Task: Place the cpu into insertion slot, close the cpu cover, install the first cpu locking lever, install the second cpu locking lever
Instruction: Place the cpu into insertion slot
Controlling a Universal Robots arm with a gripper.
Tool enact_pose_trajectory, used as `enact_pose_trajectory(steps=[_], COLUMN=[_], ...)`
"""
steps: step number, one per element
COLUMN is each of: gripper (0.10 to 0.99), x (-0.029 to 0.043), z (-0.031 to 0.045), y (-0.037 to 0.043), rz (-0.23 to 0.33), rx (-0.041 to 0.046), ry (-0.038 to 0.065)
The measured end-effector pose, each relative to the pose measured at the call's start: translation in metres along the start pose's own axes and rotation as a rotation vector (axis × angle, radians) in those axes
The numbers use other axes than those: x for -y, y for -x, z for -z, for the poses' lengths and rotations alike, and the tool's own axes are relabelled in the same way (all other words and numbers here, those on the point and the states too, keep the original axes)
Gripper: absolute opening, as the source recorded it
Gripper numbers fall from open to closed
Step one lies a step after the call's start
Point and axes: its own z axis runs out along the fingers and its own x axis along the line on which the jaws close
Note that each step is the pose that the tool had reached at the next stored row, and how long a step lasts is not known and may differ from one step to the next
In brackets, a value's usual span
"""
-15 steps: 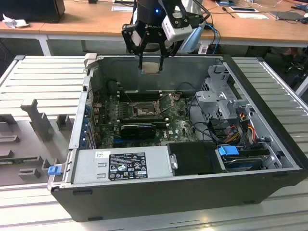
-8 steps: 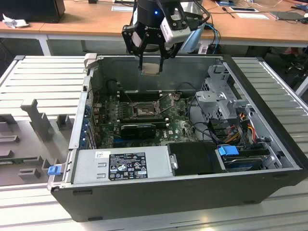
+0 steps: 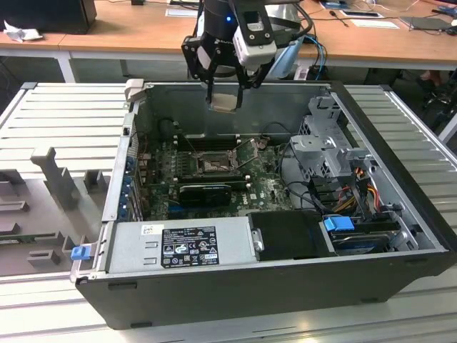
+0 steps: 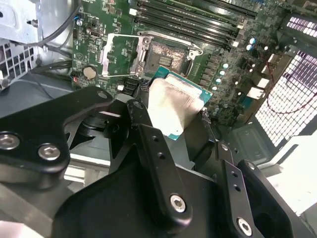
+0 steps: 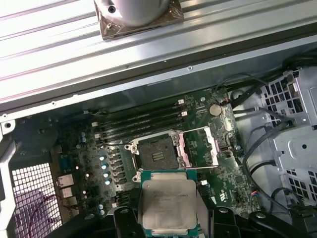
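Observation:
My gripper [image 3: 224, 96] is shut on the cpu [image 3: 223, 101], which hangs above the open computer case, over its motherboard. In both wrist views the cpu [image 4: 178, 104] [image 5: 168, 203] shows its silver-grey top face between the black fingers [image 4: 143, 119]. The insertion slot [image 3: 213, 166] [image 4: 166, 57] [image 5: 156, 153] lies bare on the green motherboard, below and ahead of the chip, with its dark pin field showing. Beside the slot, the cpu cover [image 5: 198, 146] [image 4: 119, 54] is swung open, a thin metal frame with a square window.
Black memory slots [image 5: 138, 121] run next to the socket. A grey power supply [image 3: 182, 246] fills the case's near side, and a metal drive cage [image 3: 332, 153] with cables stands at the exterior view's right. A grey fixture tray [image 3: 50, 200] lies outside the case.

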Motion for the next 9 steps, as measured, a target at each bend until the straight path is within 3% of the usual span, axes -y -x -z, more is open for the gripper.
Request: enact_pose_trajectory(steps=[9], gripper=[0.529], x=[0.0000], z=[-0.0006], y=[0.0000], rz=[-0.125], rx=[0.0110], ry=[0.002])
